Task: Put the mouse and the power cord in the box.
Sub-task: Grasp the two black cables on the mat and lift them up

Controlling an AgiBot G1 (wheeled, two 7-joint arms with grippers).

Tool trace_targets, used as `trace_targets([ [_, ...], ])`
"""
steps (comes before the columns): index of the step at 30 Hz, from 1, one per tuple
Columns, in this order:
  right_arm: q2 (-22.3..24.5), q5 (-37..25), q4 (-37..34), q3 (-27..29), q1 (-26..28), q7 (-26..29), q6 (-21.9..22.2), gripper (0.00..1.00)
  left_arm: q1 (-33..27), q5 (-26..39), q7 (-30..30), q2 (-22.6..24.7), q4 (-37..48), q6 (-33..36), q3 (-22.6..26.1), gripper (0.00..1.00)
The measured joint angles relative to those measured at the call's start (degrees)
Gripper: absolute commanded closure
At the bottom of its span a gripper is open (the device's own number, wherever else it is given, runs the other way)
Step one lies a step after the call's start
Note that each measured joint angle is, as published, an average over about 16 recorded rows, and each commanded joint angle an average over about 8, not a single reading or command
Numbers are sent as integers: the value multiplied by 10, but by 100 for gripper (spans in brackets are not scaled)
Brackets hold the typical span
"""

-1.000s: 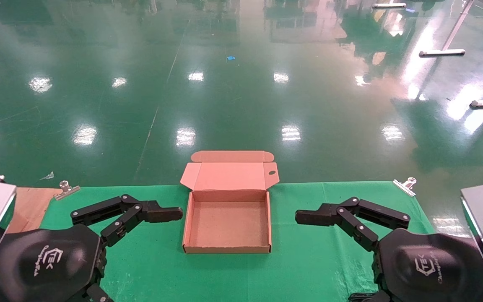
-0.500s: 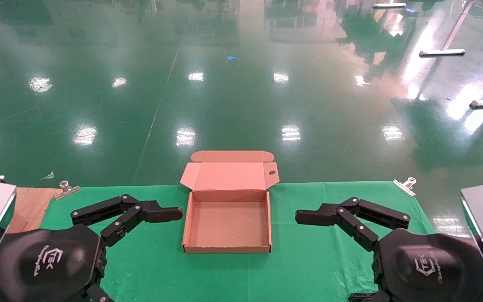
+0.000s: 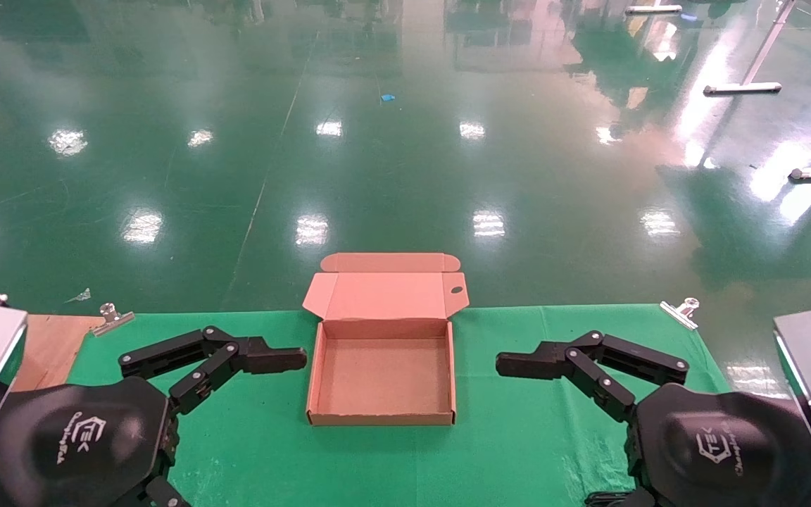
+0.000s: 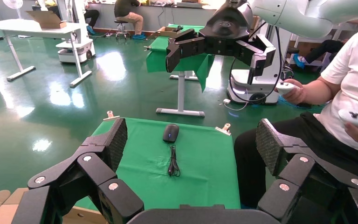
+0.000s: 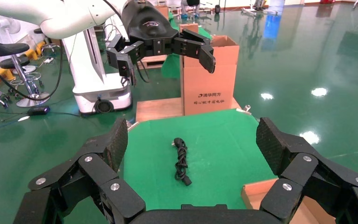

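Table (image 3: 518,422): covered in green cloth and clipped at the corners.

Box (image 3: 381,377): it sits between your two grippers, lid folded back away from the robot, and nothing is inside. Neither item is packed yet.

Left gripper (image 4: 192,140): spread wide and holding nothing, it hangs just beside the box, pointing across it.

Right gripper (image 5: 193,136): also spread wide and holding nothing, it mirrors the left on the opposite side of the box.

Power cord (image 5: 181,161): it lies on the cloth on the left gripper's side, well beyond the box from the right gripper. Its twisted length runs roughly in line with where the right gripper points. The left arm looks nearer, so take the cord with it, closing across the bundle.

Mouse (image 4: 170,132): it rests on the right gripper's side, beyond the box from the left gripper. A thin bundled cable (image 4: 173,162) lies just beside it; I cannot tell whether the two are joined. The right arm looks nearer. Neither item shows in the head view, so work from the wrist views.
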Motion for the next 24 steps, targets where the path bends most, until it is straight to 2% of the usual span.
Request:
trace_targets([
  [6,-13,-94,-12,-32,28,-39,-4,0,-16,54,12,-5,29,9,20,0],
  [14,-59,-298,-65,-108,97,-122,0,0,-73,196,51,1,112,31,85,0],
  [24,-143,-531,-199,-210,185,-229,26,0,-169,389,146,68,281,30,193,0],
])
